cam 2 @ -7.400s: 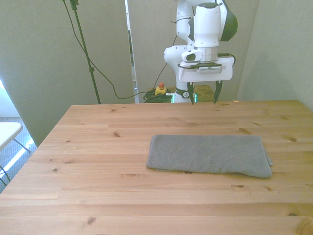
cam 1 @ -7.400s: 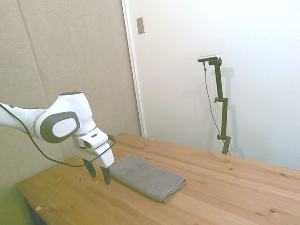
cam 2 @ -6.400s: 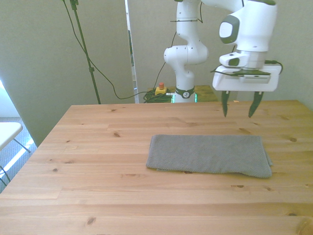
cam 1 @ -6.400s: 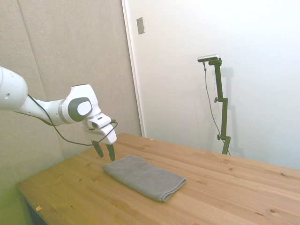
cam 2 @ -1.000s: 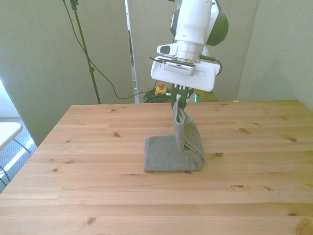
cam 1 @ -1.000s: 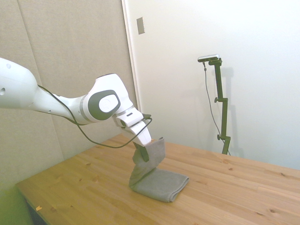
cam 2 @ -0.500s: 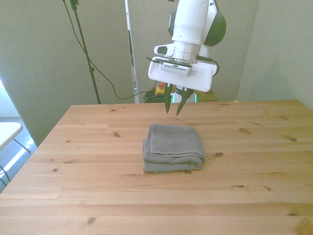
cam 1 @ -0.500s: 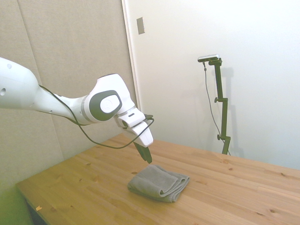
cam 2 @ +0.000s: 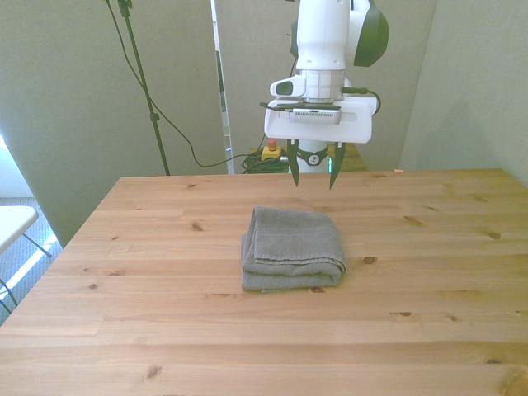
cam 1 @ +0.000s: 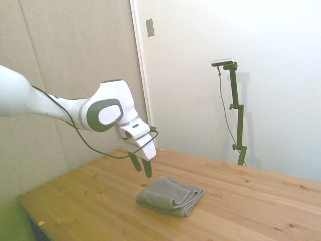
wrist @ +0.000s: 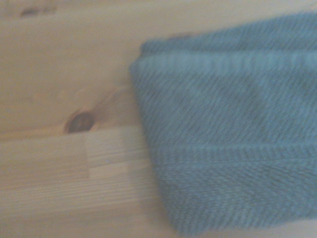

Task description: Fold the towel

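arm: my gripper (cam 2: 313, 176) hangs above the towel's far edge, fingers down
jaws: spread, empty
towel (cam 2: 292, 247): folded, flat, roughly square

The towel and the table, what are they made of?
The towel looks like soft woven cloth, grey and matte: the wrist view shows a ribbed weave, and it lies folded in thick, rounded layers. The table looks like pale wood planks, probably pine, with visible grain, dark knots and a smooth finish.
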`<state>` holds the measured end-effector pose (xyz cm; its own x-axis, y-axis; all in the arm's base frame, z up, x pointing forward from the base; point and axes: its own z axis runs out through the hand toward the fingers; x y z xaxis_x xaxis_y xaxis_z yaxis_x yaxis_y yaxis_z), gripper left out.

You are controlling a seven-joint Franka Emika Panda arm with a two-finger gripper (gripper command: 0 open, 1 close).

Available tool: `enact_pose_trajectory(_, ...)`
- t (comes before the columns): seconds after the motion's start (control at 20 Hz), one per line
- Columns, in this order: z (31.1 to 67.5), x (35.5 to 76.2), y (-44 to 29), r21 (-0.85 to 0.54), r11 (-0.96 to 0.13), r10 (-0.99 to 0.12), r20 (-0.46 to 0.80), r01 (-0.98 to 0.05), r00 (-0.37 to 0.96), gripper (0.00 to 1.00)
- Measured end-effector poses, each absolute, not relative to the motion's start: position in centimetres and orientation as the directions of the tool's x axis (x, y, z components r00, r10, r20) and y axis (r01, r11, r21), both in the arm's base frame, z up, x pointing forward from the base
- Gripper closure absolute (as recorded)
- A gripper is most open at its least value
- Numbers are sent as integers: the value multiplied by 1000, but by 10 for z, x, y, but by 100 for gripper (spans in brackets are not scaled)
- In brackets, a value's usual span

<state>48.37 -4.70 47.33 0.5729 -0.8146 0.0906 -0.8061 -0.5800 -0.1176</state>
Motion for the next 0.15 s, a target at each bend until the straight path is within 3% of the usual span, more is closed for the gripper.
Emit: enact_pose_trajectory(0.15,465,447,-13,-92,-652,-758,64,-753,649,0)
